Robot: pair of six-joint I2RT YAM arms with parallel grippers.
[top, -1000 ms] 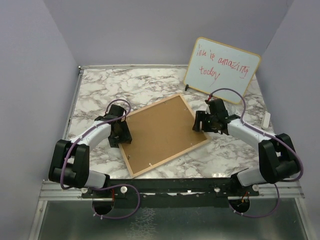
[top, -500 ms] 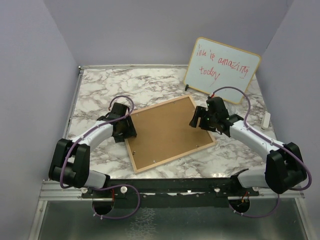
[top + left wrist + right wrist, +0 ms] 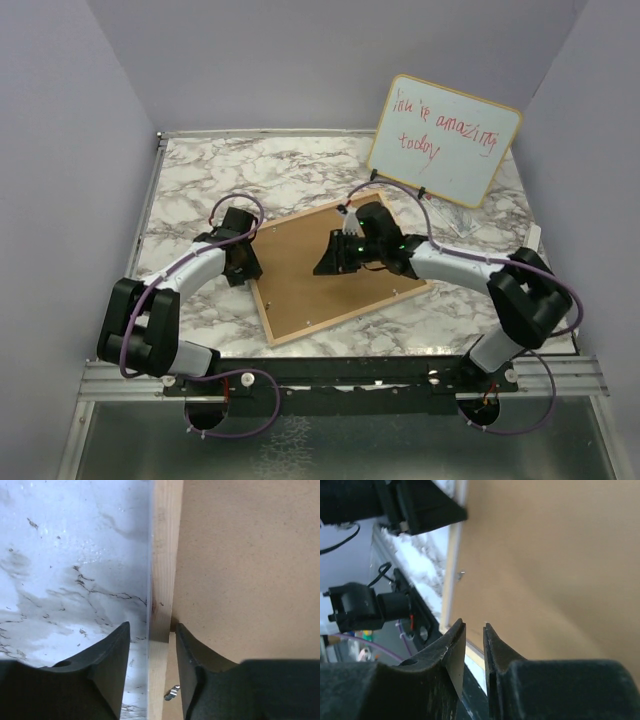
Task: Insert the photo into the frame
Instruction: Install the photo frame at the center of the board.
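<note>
The frame [image 3: 350,315] lies back-up on the marble table, its light wood rails around a plain brown backing board [image 3: 300,290]. The photo is hidden. My left gripper [image 3: 245,262] is at the frame's left rail. In the left wrist view its fingers straddle the rail [image 3: 164,555], and the left gripper [image 3: 152,627] is open with a slim gap on each side. My right gripper [image 3: 328,262] hovers over the middle of the board. In the right wrist view the right gripper [image 3: 474,625] shows a narrow gap and nothing between its fingers.
A wood-rimmed whiteboard [image 3: 445,138] with red writing leans at the back right. A small white object [image 3: 533,238] lies by the right wall. A metal turn clip [image 3: 171,692] sits on the board by the left rail. Purple walls enclose the table [image 3: 250,170].
My right gripper left the frame's right rail, swung left over the board's middle and narrowed its jaws. The left jaws narrowed around the left rail. The frame shifted slightly right.
</note>
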